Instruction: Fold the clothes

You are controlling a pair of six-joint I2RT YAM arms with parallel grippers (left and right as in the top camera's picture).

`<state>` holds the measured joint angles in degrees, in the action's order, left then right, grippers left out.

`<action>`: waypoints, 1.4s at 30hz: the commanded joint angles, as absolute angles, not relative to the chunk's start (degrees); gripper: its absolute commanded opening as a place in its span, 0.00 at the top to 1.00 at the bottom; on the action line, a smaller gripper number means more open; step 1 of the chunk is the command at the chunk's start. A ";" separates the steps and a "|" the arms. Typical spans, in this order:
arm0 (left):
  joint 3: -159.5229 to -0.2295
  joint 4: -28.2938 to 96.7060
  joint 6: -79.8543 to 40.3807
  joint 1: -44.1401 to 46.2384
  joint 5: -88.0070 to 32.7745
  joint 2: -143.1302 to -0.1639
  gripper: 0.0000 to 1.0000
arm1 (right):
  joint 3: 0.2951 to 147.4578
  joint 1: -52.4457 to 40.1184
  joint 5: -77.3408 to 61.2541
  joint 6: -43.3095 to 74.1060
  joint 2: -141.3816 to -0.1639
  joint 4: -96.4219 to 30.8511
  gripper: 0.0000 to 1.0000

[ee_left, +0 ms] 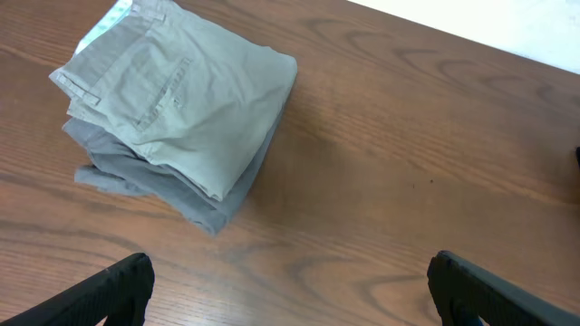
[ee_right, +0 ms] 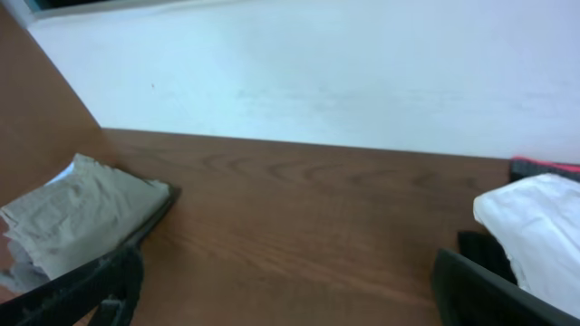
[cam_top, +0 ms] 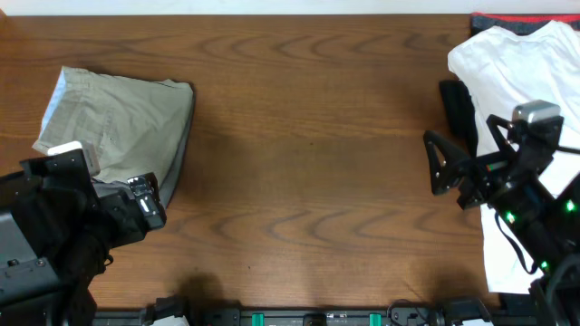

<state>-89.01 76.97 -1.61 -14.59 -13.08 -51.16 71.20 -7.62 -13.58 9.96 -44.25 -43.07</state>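
Folded light khaki trousers [cam_top: 118, 118] lie at the table's far left on top of folded darker grey trousers [cam_top: 178, 158]. The stack also shows in the left wrist view [ee_left: 186, 109] and the right wrist view [ee_right: 77, 217]. A white T-shirt [cam_top: 521, 68] lies unfolded at the right edge, also in the right wrist view [ee_right: 535, 226]. My left gripper [ee_left: 290, 294] is open and empty, just in front of the stack. My right gripper [cam_top: 441, 163] is open and empty, held left of the T-shirt.
A black object [cam_top: 458, 109] lies by the T-shirt's left edge. A red and dark garment edge [cam_top: 507, 23] shows under the T-shirt at the back right. Bare wooden table [cam_top: 308, 136] spans between the two piles.
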 commanded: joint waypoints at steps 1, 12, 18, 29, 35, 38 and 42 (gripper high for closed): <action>-88.84 77.14 -1.28 -14.83 -12.38 -51.40 0.02 | 71.57 -7.51 -13.98 9.78 -43.83 -43.38 0.01; -88.84 77.14 -1.30 -14.83 -12.38 -51.44 0.02 | 71.55 -7.51 -13.96 9.78 -43.88 -45.06 0.01; -88.84 77.14 -1.28 -14.83 -12.38 -51.46 0.02 | 71.44 -7.55 -11.05 8.88 -43.86 -49.58 0.01; -88.84 77.14 -1.28 -14.83 -12.38 -51.51 0.02 | 47.22 -6.46 -3.42 9.15 -26.79 -28.51 0.01; -88.84 77.14 -1.28 -14.83 -12.38 -51.51 0.02 | 32.82 -6.26 -2.92 9.13 -10.98 -28.49 0.01; -88.84 77.12 -1.28 -14.83 -12.38 -51.51 0.02 | 26.55 -6.28 -1.43 9.15 -5.32 -28.29 0.01; -88.84 77.14 -1.28 -14.83 -12.38 -51.51 0.02 | 18.52 -6.28 -1.52 9.63 -0.84 -24.32 0.01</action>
<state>-88.86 76.97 -1.61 -14.59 -13.08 -51.37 22.61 -6.70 -2.70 9.78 -3.07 -25.89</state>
